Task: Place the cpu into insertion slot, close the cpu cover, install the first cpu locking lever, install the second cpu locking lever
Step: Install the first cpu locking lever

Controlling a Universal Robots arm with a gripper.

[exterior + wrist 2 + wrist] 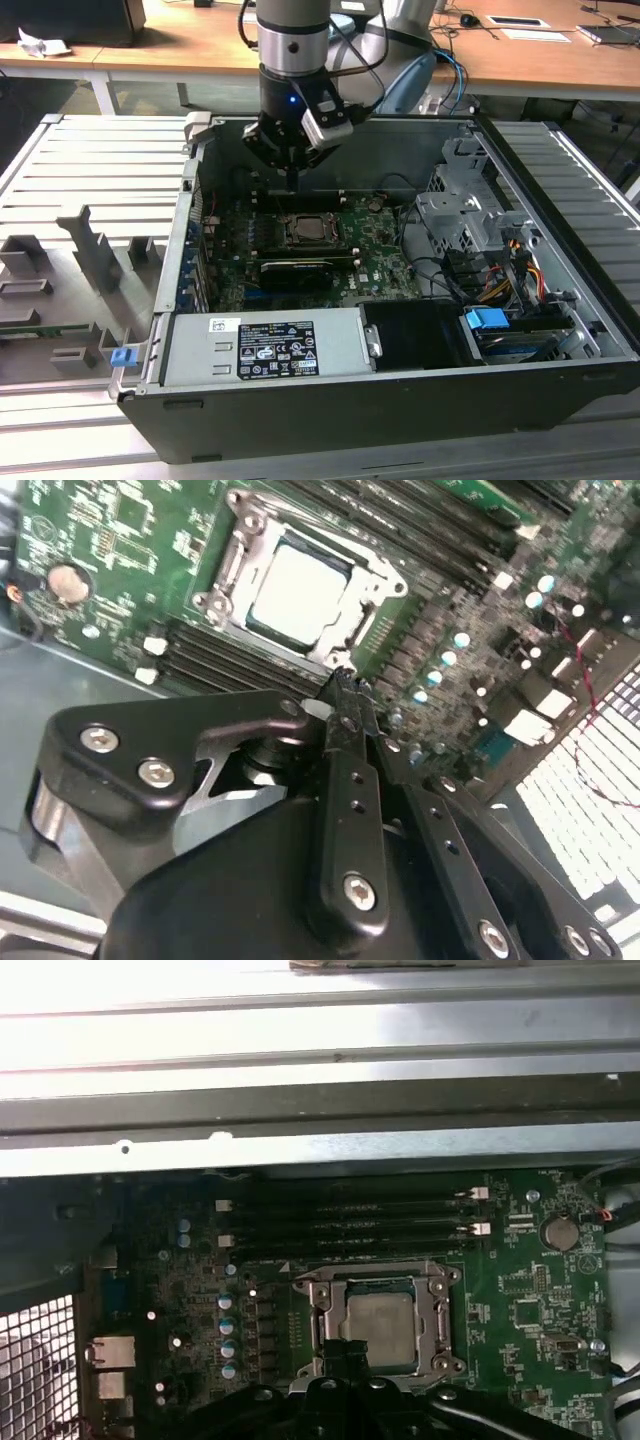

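On the exterior view's left, the slatted metal desk (90, 170) carries a row of grey holders (90, 250) and a small blue clip (122, 356) near the corner of the open computer case (400, 420). Inside the case, along its near wall, lies a silver power supply box (340, 340) with a printed label. Further in, the arm comes down from above and the gripper (292, 175) hangs over the green circuit board (375, 255), close to the far side of the insertion slot (312, 218). In both wrist views the gripper (345, 685) (345, 1348) has its fingers drawn together, tip against tip, with nothing between them. The tips hang in the air a little above the cpu cover (235, 575) (435, 1310), clear of it. The cpu (312, 230) (298, 592) (378, 1322) sits in the slot, its pale metal top showing through the window of the cover, which lies flat around it. I cannot tell how the locking levers stand. Just beside the slot on the near side lies a long black card (295, 272); on its other side run the long narrow memory slots (350, 1230), and a coin battery (65, 580) (558, 1232) sits on the board. On the exterior view's right stand a grey drive cage (470, 215), coloured wires (505, 285) and a blue connector (487, 322).
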